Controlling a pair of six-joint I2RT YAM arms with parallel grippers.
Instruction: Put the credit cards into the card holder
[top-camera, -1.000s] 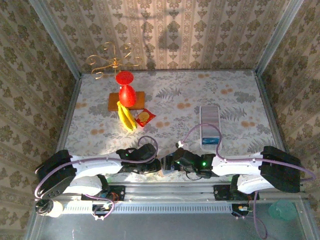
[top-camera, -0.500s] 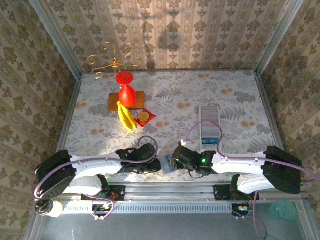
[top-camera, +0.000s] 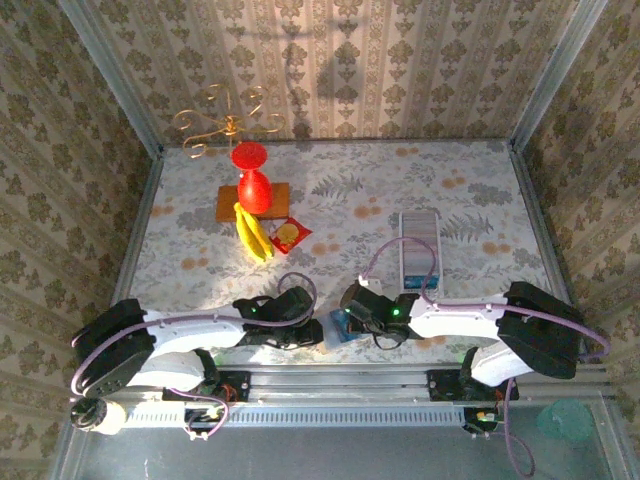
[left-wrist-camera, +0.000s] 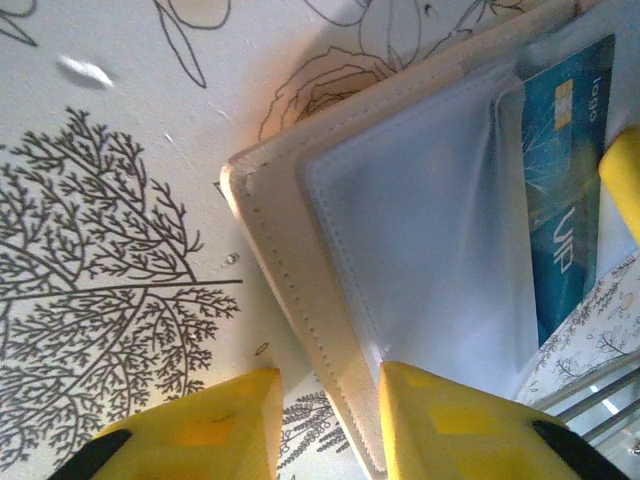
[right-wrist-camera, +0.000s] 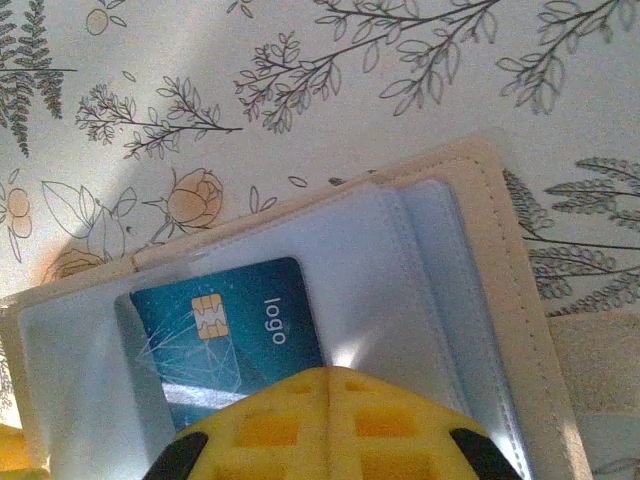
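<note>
Well back on the left of the flower-printed table (top-camera: 200, 250), a gold wire ornament (top-camera: 225, 120) stands by the rear wall. Just in front of it are a red vase (top-camera: 253, 185) on a brown wooden block (top-camera: 225, 207), a bunch of yellow bananas (top-camera: 252, 235) and a red-and-yellow snack packet (top-camera: 290, 236).

Nearer, at the table's front edge, is the left gripper (left-wrist-camera: 330, 400). Its yellow fingers (left-wrist-camera: 210, 430) stand apart, one over bare table and the other over the clear plastic sleeve of the tan, stitched, leather-like folding card holder (left-wrist-camera: 285, 260). The holder's stitched border runs into the gap between them, and a sliver of table shows between that border and the left-hand finger.

The card holder lies opened flat, inside up, between the two grippers. A blue plastic credit card (right-wrist-camera: 225, 335) with a gold chip and the pale word "logo" lies among its clear pockets, on the side away from the left gripper. How far it is tucked under the plastic I cannot tell.

The right gripper (right-wrist-camera: 325, 400) has its yellow fingers pressed together. The tips meet at the card's near end, which passes out of sight beneath them. Whether they pinch the card or merely rest on it is unclear.

Farther right and well apart, a long whitish-grey ribbed tray (top-camera: 420, 235) lies on the table.
</note>
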